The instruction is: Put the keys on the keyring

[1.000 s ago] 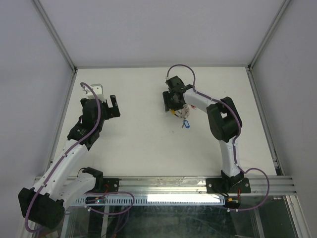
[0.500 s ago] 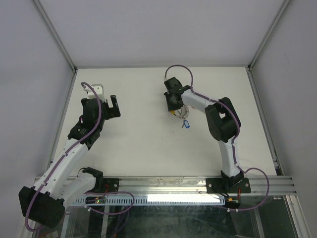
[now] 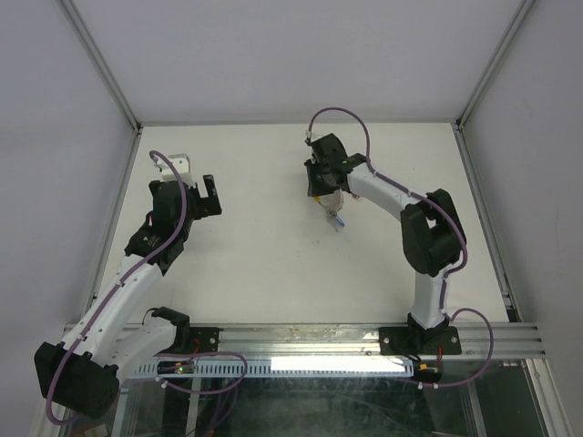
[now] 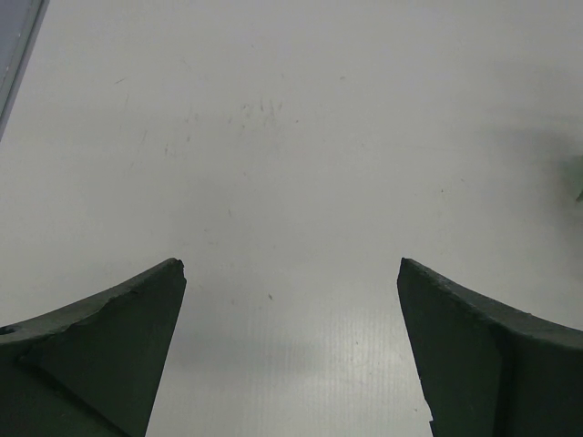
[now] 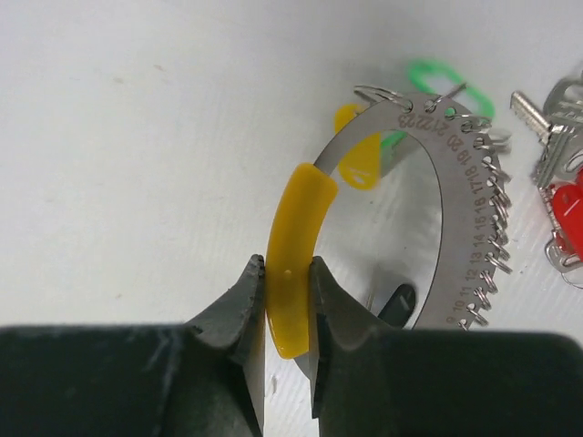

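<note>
Your right end effector (image 5: 287, 273) is pinched narrow on the keyring (image 5: 453, 155), with both fingers pressed against the near end of its yellow plastic arc. The numbered silvery band curves away to the right, with small wire loops along its outer edge. The keys (image 5: 545, 137) lie just right of the loop on the white surface (image 5: 137, 137), next to a red tag (image 5: 569, 214). A green tag (image 5: 435, 75) sits at the loop's far side. Your left end effector (image 4: 291, 269) hangs wide open over the left of the surface, well apart from the keyring and gripping nothing.
</note>
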`<state>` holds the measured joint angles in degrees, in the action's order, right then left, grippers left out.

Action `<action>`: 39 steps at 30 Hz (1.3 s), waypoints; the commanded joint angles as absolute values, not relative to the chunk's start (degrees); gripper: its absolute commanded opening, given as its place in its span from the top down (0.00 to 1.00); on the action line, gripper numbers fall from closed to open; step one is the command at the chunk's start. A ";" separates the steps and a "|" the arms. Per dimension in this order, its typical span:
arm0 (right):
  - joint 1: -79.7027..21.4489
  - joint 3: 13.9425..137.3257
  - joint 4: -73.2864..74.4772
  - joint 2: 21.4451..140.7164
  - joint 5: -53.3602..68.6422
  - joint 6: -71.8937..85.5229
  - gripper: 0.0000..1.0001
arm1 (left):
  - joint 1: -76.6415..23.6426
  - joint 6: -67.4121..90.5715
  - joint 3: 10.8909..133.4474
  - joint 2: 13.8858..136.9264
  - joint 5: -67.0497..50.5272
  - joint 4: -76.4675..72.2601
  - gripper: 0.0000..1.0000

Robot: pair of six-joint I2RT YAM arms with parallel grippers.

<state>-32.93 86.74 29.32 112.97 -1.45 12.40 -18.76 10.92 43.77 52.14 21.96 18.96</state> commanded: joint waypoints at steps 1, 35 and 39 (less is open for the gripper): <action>-32.69 85.81 24.43 103.13 3.68 12.58 1.00 | -18.83 10.93 44.40 52.12 21.45 17.77 0.01; -42.08 68.98 44.68 83.37 5.74 3.15 1.00 | -18.85 11.28 44.39 53.73 21.62 17.76 0.01; -45.27 67.64 43.16 86.54 3.17 3.09 1.00 | -18.85 11.39 44.55 54.03 21.62 17.76 0.01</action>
